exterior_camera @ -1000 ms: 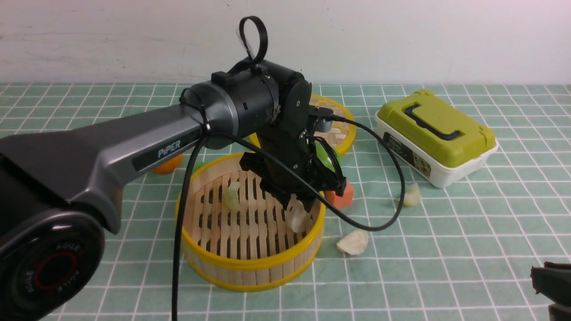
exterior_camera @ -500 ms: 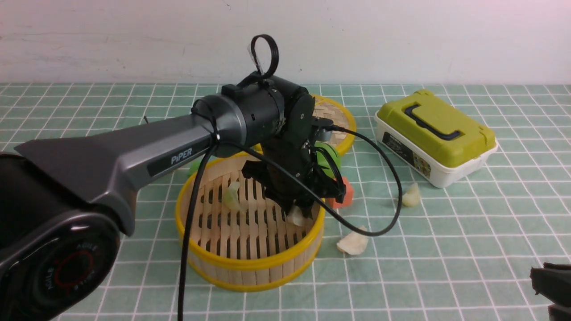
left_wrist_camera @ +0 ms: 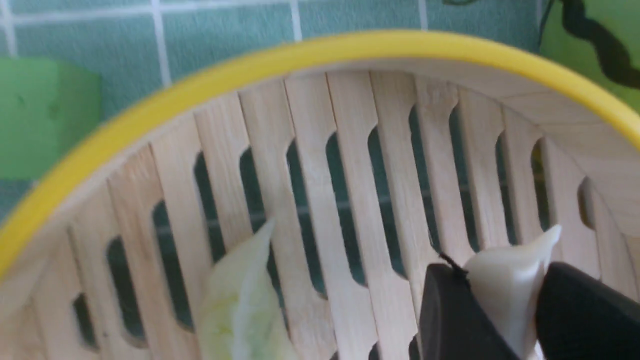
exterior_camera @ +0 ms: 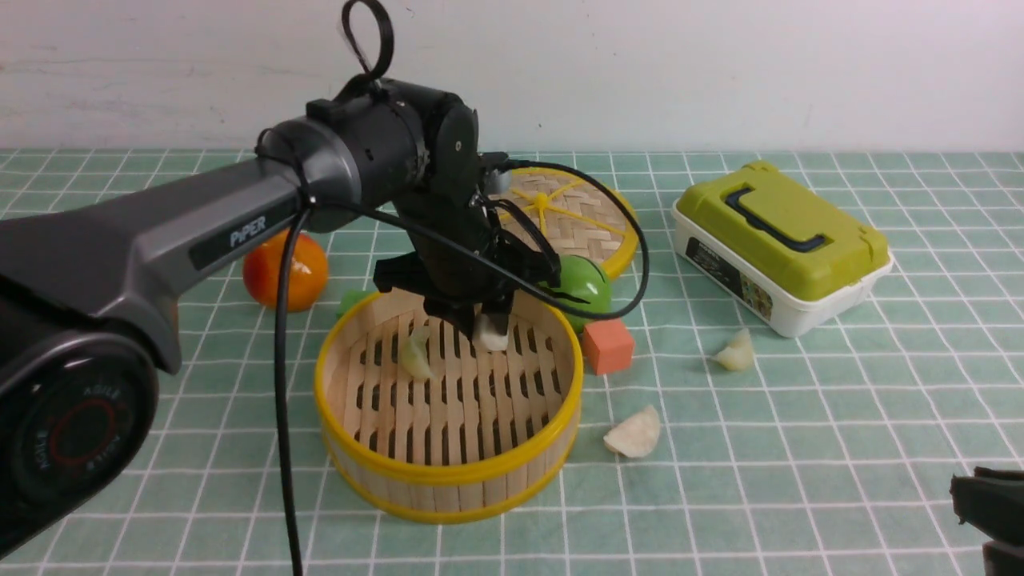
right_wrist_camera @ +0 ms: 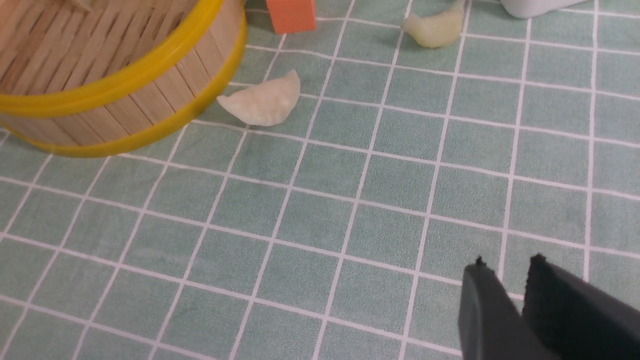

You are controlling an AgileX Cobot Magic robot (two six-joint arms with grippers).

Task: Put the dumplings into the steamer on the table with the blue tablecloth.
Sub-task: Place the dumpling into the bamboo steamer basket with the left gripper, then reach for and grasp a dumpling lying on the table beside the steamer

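Note:
The steamer (exterior_camera: 448, 472) stands on the checked teal tablecloth (exterior_camera: 800, 448), with one greenish dumpling (exterior_camera: 416, 356) lying on its slat floor. My left gripper (exterior_camera: 490, 324) hangs over the steamer's far part, shut on a white dumpling (exterior_camera: 493, 334). In the left wrist view that dumpling (left_wrist_camera: 520, 250) sits pinched in the gripper (left_wrist_camera: 500, 295), above the slats near the greenish dumpling (left_wrist_camera: 240, 305). Two more dumplings lie on the cloth right of the steamer, one near (exterior_camera: 634, 436) and one farther (exterior_camera: 736, 352). My right gripper (right_wrist_camera: 507, 262) hovers low at the front right, its tips slightly apart and empty.
An orange cube (exterior_camera: 608, 346) and a round green object (exterior_camera: 588, 284) sit just behind-right of the steamer, with the woven lid (exterior_camera: 576, 208) beyond. An orange fruit (exterior_camera: 286, 272) and a green block (exterior_camera: 352, 300) lie behind-left. A green-lidded box (exterior_camera: 780, 240) stands at the right.
My left gripper closed on the white dumpling low at the steamer's right side, then rose and swung left toward the far wall with it. The right gripper stayed put.

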